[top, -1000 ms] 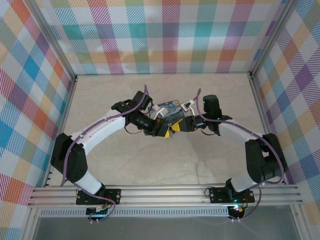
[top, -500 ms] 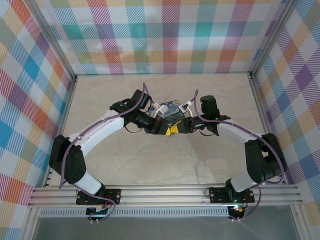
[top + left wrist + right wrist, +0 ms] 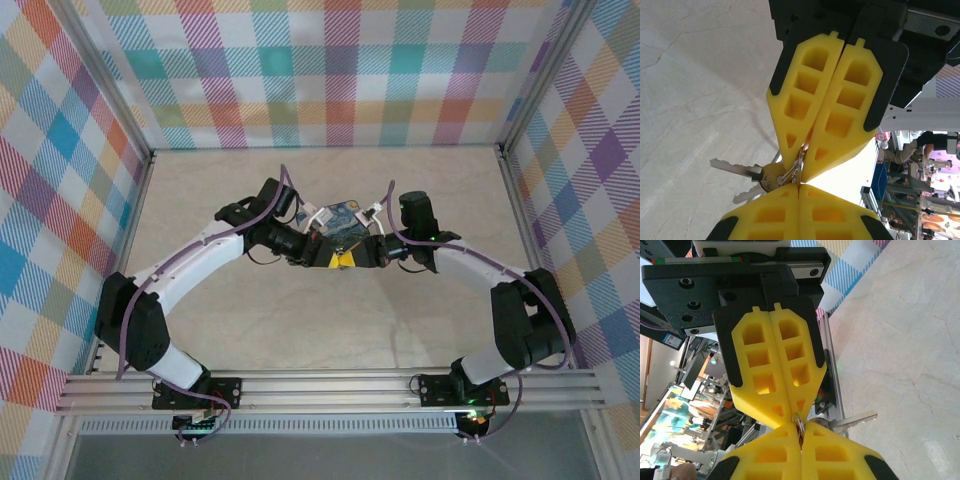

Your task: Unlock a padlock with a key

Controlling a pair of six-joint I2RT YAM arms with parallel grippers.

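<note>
The left gripper (image 3: 799, 192) and the right gripper (image 3: 801, 432) meet tip to tip just on the near side of the painted tin (image 3: 338, 213), above the pale table (image 3: 200, 200). Both sets of yellow fingers are pressed fully together. A thin key ring (image 3: 799, 167) is nipped in the seam where the two pairs of tips touch, so each gripper has hold of it. The key (image 3: 732, 167) hangs off that ring below the gripper tips. Its toothed silver blade points away from the grippers, clear of the table, and a second blade lies just beneath it. A brassy rounded piece sits where the blades join the ring; whether it is a key head I cannot tell.
</note>
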